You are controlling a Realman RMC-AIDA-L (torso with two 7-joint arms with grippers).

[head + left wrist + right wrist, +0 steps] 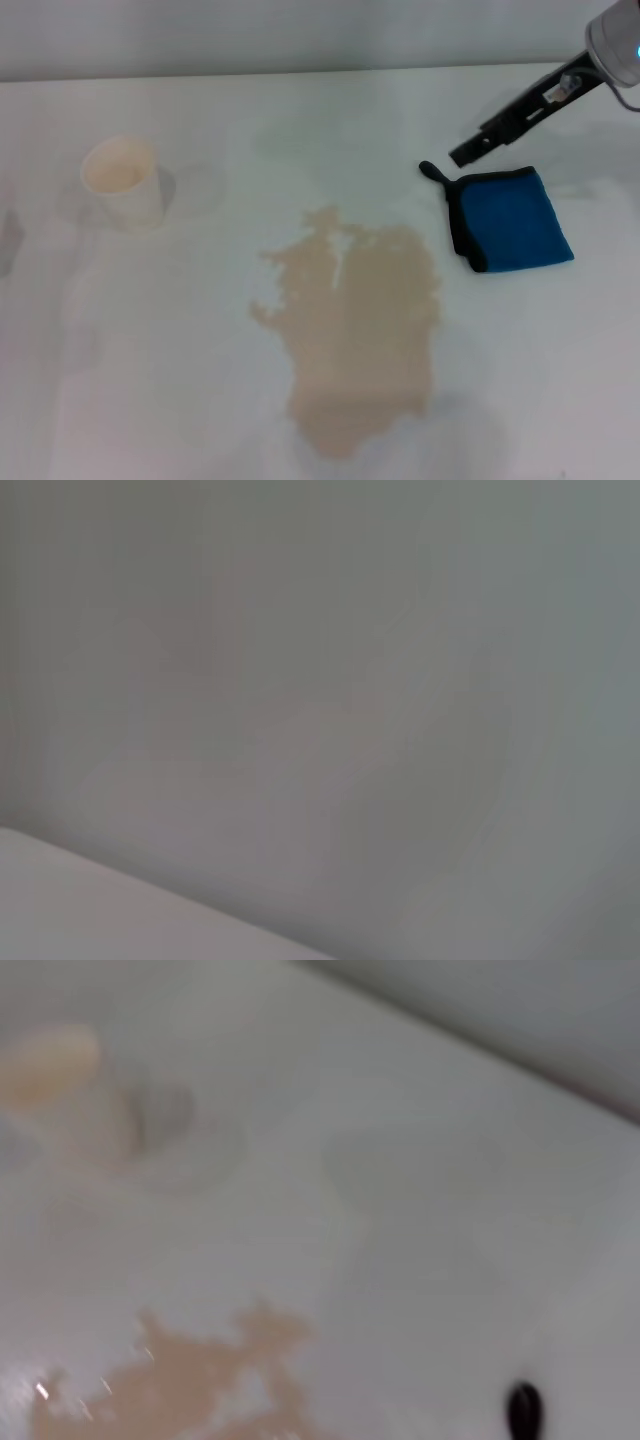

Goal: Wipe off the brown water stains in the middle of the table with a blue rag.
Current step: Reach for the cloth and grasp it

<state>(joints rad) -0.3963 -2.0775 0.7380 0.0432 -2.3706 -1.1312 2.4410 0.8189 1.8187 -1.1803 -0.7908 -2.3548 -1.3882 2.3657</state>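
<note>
The table (120, 380) is white and smooth. In the middle of it lies a big puddle, the brown water stains (355, 335). Its edges are wiggly, and it reaches from the middle down to the near side. The blue rag (515, 220) lies flat on the table to the right of the puddle, close to it but not touching. Its little black loop points to the left and far side. A paper cup (125, 180) stands far to the left, well apart from the puddle.

The right gripper (485, 140) hangs just past the far edge of the rag. I cannot tell if it is wide or closed. It holds nothing. The left gripper is not seen at all.

The rag is not picked up yet. The gripper may pinch only the thin edge, and then the rag could slip out. The puddle is much bigger than the rag, so one wipe may just smear it.
</note>
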